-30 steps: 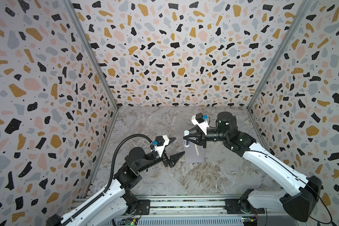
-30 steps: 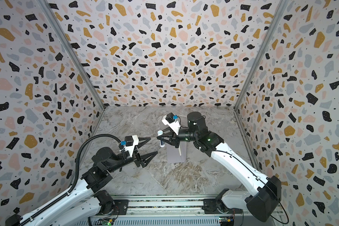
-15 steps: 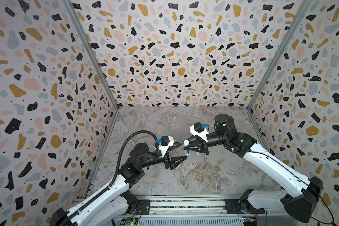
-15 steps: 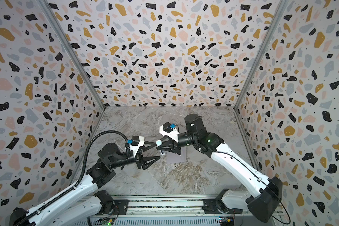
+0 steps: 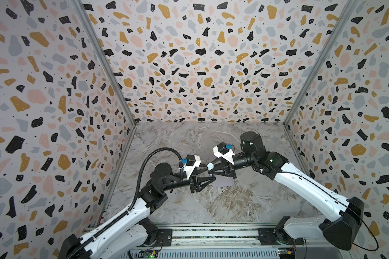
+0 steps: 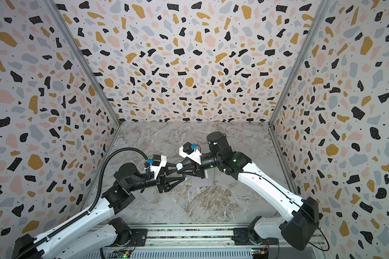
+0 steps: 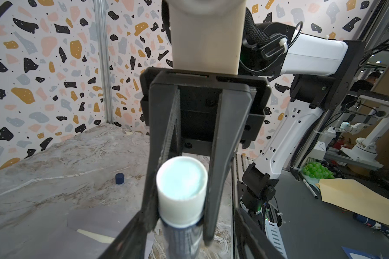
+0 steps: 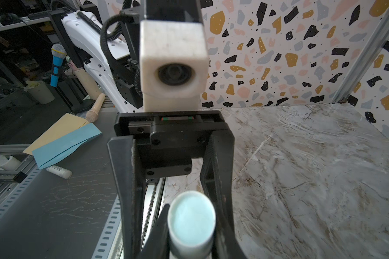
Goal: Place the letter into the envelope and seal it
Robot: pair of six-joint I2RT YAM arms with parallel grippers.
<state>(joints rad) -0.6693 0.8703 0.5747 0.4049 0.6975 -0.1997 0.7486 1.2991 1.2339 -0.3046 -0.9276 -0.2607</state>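
Note:
The envelope point(image 5: 222, 182) point(image 6: 201, 182) lies flat on the marble floor mid-table, pale grey-lavender. In the left wrist view, a narrow cream strip point(image 7: 92, 235) shows on the envelope point(image 7: 94, 222). Whether the strip is the letter I cannot tell. Above it, my right gripper point(image 5: 210, 168) point(image 8: 191, 235) is shut on a glue stick point(image 5: 210, 166) point(image 7: 181, 179), dark blue with its white, pale-blue-faced end up. My left gripper point(image 5: 210, 173) point(image 7: 189, 226) faces it tip to tip. Its jaws stand open on either side of the stick's body and the right fingers.
A small dark blue cap point(image 7: 119, 178) sits on the floor beyond the envelope. Terrazzo walls point(image 5: 54, 112) close in the left, back and right sides. A metal rail point(image 5: 211, 234) runs along the front. Papers and a second glue stick point(image 8: 58, 171) lie outside the cell.
My left gripper has reached right to the glue stick while its jaws narrowed. My right gripper has come toward the front with the stick, meeting it over the envelope.

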